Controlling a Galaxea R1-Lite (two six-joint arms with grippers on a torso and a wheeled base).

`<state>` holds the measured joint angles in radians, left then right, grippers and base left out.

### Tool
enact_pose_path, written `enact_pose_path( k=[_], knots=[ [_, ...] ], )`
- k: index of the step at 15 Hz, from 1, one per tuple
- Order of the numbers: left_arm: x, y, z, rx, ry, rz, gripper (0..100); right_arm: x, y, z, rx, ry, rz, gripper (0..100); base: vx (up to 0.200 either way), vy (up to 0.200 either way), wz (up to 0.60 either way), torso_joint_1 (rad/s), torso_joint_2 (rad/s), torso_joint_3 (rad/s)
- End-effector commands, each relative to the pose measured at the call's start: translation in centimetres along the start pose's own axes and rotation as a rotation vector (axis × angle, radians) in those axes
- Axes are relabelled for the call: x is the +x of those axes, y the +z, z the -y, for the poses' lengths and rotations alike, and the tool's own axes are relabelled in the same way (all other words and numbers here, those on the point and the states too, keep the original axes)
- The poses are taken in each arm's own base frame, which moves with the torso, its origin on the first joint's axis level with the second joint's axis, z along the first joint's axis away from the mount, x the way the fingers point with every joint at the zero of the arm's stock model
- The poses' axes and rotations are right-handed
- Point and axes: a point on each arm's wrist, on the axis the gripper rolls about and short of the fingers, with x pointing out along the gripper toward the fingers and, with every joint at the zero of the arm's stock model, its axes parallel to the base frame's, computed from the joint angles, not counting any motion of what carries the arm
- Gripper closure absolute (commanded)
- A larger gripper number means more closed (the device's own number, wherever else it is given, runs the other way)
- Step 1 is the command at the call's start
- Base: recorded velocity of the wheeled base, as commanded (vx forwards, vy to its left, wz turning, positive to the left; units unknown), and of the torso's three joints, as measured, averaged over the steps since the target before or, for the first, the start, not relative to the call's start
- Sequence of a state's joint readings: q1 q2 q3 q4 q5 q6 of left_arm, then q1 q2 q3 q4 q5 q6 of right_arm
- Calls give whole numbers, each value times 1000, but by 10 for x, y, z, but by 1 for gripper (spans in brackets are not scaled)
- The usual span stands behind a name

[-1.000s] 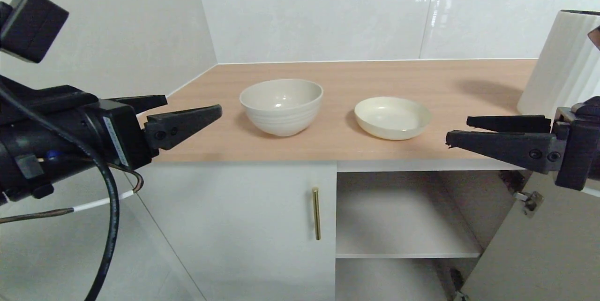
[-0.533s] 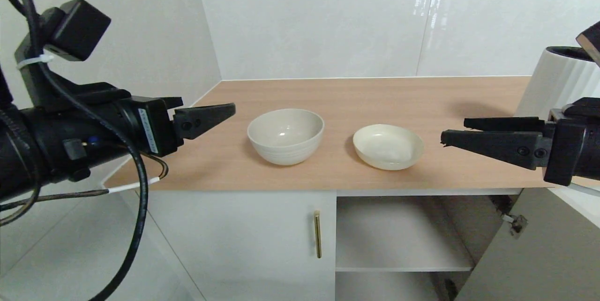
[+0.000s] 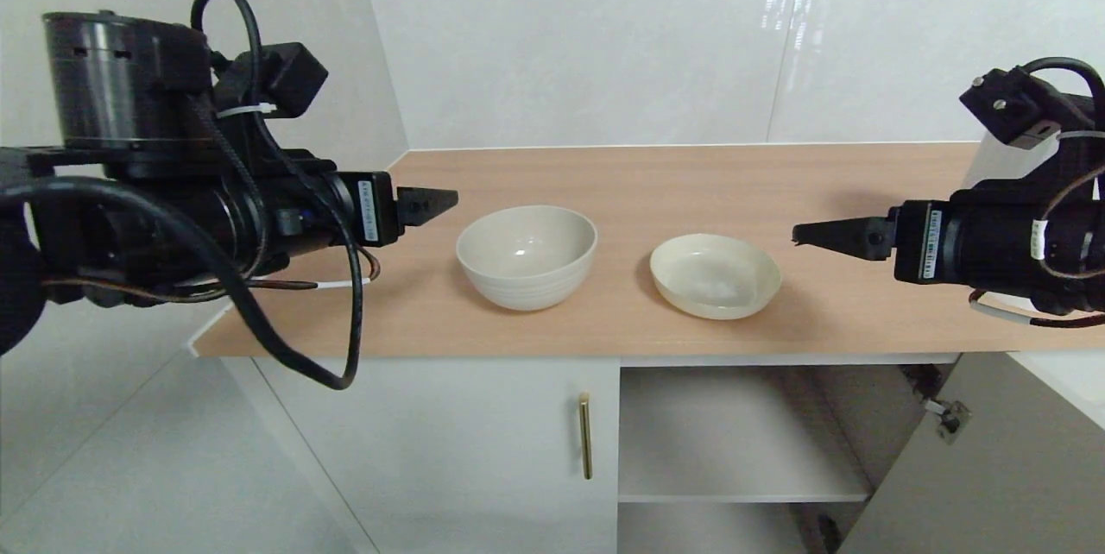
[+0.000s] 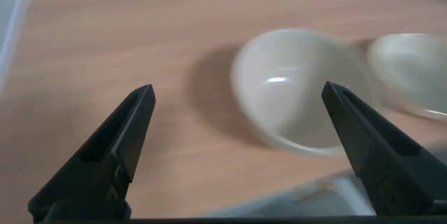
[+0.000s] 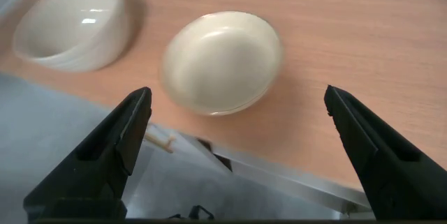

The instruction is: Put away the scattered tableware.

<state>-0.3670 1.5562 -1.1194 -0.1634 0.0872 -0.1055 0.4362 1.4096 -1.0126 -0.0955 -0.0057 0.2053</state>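
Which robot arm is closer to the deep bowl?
Left. The left end effector hangs just left of the deep bowl; the right end effector is past the shallow dish, farther off.

The deep bowl (image 3: 526, 256) is pale grey-beige, with faint rings low on its outside. The shallow bowl (image 3: 716, 273) is cream. The countertop (image 3: 656, 183) shows light brown wood grain.

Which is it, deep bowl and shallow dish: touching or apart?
Apart. Head view shows bare countertop between the deep bowl and the shallow dish; the right wrist view shows the same gap.
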Motion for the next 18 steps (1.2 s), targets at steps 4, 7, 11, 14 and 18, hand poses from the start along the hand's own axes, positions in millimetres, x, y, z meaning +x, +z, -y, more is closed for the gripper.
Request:
enact_pose_path(
  k=[4, 7, 11, 14, 18],
  knots=[
    [31, -12, 4, 17, 84, -99, 0, 7, -1, -2, -2, 1, -13, 0, 0, 0, 0, 0, 0, 0],
    [40, -11, 20, -84, 61, -168, 0, 5, -4, -6, -5, 18, -17, 0, 0, 0, 0, 0, 0, 0],
    [52, -17, 21, -97, 70, -219, 0, 5, -4, -6, -5, 19, -19, 0, 0, 0, 0, 0, 0, 0],
    [66, -24, 23, -94, 75, -246, 0, 5, -4, -6, -3, 19, -17, 0, 0, 0, 0, 0, 0, 0],
    [74, -28, 23, -93, 78, -260, 0, 4, -3, -6, -2, 21, -10, 0, 0, 0, 0, 0, 0, 0]
  ],
)
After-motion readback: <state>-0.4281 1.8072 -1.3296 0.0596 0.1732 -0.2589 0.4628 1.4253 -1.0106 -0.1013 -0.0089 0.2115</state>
